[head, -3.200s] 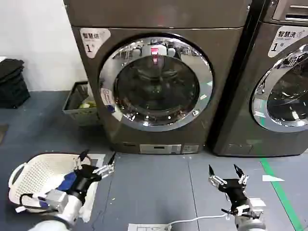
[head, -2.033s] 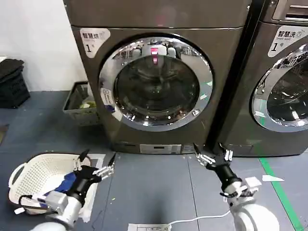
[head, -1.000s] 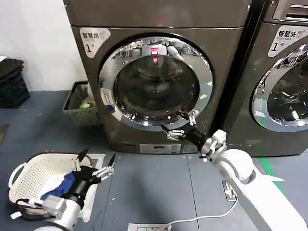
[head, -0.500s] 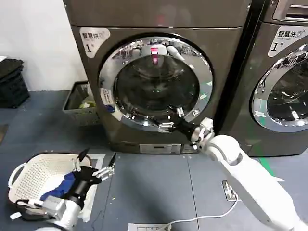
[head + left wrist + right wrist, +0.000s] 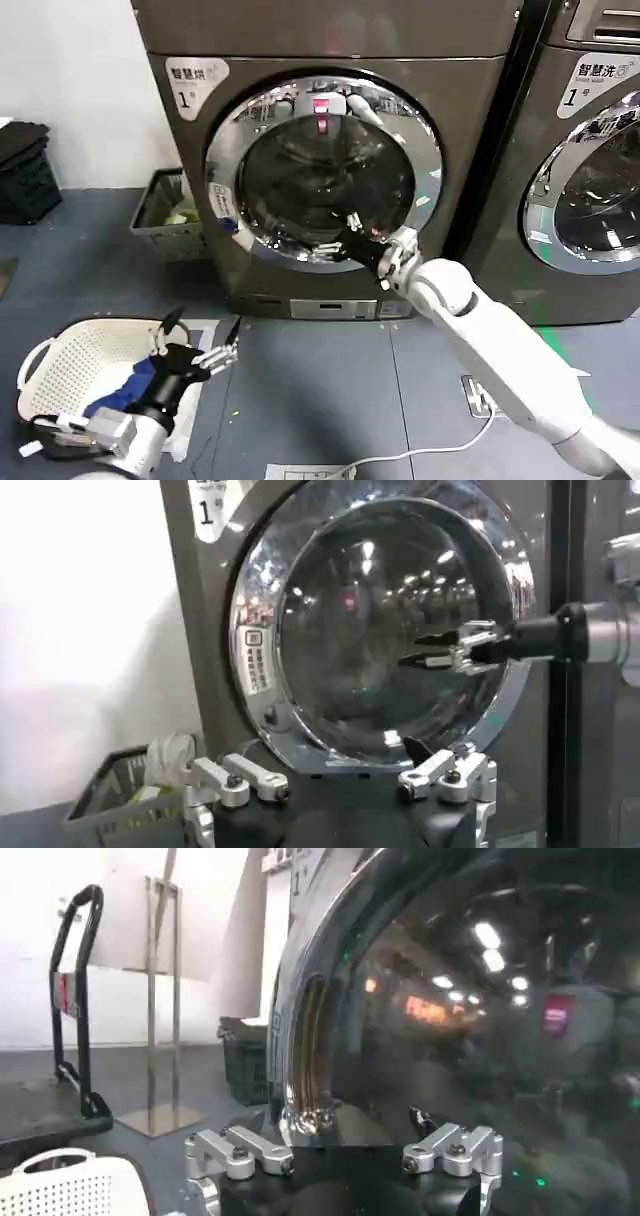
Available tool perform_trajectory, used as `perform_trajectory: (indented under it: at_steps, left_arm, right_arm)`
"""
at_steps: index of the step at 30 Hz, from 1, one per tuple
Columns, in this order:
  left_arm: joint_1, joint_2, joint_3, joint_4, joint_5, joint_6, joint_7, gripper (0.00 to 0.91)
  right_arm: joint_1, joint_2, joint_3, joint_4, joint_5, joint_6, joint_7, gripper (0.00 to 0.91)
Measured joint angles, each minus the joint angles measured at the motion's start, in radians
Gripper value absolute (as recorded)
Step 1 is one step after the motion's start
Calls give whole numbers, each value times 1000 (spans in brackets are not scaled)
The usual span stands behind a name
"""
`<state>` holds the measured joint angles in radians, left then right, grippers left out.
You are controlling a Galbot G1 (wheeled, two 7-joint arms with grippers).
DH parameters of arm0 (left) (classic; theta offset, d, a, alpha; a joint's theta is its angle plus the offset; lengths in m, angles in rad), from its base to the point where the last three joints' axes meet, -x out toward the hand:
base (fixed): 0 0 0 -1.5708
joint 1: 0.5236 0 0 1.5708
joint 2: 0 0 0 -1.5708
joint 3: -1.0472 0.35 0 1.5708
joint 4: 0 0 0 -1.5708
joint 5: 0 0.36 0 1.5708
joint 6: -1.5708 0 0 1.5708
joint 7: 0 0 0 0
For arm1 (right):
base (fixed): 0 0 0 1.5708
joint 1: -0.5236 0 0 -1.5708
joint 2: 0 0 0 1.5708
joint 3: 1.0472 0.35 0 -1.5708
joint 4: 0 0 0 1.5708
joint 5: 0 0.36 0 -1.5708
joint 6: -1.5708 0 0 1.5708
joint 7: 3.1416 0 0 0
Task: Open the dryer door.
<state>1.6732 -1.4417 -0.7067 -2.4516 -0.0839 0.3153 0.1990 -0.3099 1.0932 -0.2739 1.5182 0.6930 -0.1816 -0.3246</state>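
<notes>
Chrome-rimmed dryer door (image 5: 325,170), right claw (image 5: 338,232) close.

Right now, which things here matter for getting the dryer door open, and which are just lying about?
In the job:
dryer door, shut
right gripper, open, at the door's lower glass

Lying about:
left gripper, open, idle
white laundry basket
grey bin
second machine's door

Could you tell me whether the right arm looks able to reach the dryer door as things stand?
Probably yes. The right gripper is open and already at the lower part of the dryer door, in front of its glass, with nothing between them. The left gripper waits low over the floor.
</notes>
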Motion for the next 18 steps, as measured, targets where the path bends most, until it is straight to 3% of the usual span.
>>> perform_trajectory:
  at_steps: [18]
  left_arm:
    - [-4,-2,4,3,3,0,5,907]
  right_arm:
    - [112,91,-97,-111,4,0,-5,907]
